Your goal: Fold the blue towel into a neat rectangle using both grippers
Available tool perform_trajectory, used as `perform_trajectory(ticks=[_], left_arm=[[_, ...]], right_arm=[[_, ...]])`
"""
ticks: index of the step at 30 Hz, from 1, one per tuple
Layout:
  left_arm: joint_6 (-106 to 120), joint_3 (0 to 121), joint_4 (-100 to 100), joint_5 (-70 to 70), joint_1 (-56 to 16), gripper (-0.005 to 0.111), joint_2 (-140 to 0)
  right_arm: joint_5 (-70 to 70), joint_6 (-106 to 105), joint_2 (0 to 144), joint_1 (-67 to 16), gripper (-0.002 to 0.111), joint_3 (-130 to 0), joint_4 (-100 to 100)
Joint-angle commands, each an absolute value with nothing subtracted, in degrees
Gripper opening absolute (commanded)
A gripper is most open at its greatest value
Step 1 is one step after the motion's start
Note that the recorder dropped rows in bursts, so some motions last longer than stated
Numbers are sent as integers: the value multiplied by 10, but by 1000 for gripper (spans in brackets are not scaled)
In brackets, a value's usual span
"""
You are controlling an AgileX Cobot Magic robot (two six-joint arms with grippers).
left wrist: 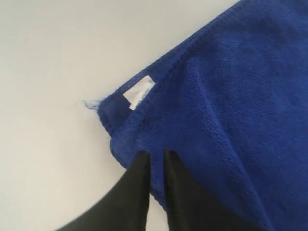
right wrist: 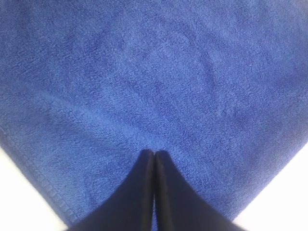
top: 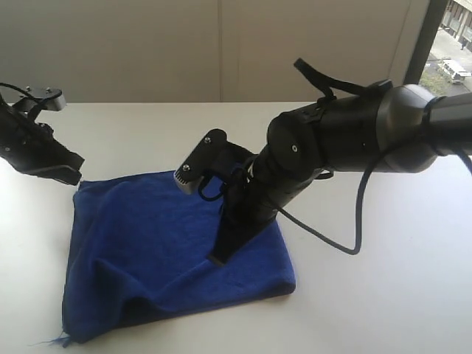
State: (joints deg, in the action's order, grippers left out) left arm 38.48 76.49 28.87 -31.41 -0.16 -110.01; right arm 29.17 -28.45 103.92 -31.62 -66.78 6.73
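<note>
The blue towel (top: pixel 147 243) lies on the white table (top: pixel 369 310) as a rough rectangle, its near edge rumpled into a raised wrinkle. The step in hand appears to be work at the towel's far left corner while its middle is unpinned. To do it well, the right pincer (top: pixel 219 258) should press steadily so the cloth cannot slide. The left pincer (top: pixel 63 171) should deal squarely with the corner by the white tag (left wrist: pixel 138 92), carrying it low and straight so the edges line up. The wrinkle at the near edge will likely need smoothing flat before any further fold. The right arm reaches in from the right and slopes steeply down. Its fingers are pressed together and their tips hover above the cloth near its centre, gripping nothing. The left arm comes in from the left edge, and its tips hang above the towel's edge just beside the tag. Its fingers (left wrist: pixel 139 166) stand slightly parted. No cloth lies between them.
</note>
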Motion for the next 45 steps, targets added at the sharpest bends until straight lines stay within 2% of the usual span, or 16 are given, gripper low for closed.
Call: perform_trajectory(ticks=[1,4,14,20,21,23,36,45], left_arm=[[395,767,299,-300,-1,41,-1134],[395,767,298,-287,-1,44,-1152],[395,767,298,-252,-1,34,-1169],[395,767,304,-252,-1,12,-1173],[395,767,304,-252,-1,5,-1173],[395,767,304,-253,-1,0,-1171],[395,767,295,-257,-1,0,-1117],[395,767,280,-227,-1,0,-1129]], right_arm=[[280,-282,1034,-313,0,-667,65],[276,-282,1034,-313,0,-667,65],[265,-282,1034,-313,0,-667,65],[254,-281,1034,-313,0,-667,65],[254,-279,1034,-313,0,-667,65],[254,-279,1034,-313,0,-667,65],[250,-279,1034,-313,0,-667,72],[265,-279,1034,-313,0,-667,75]])
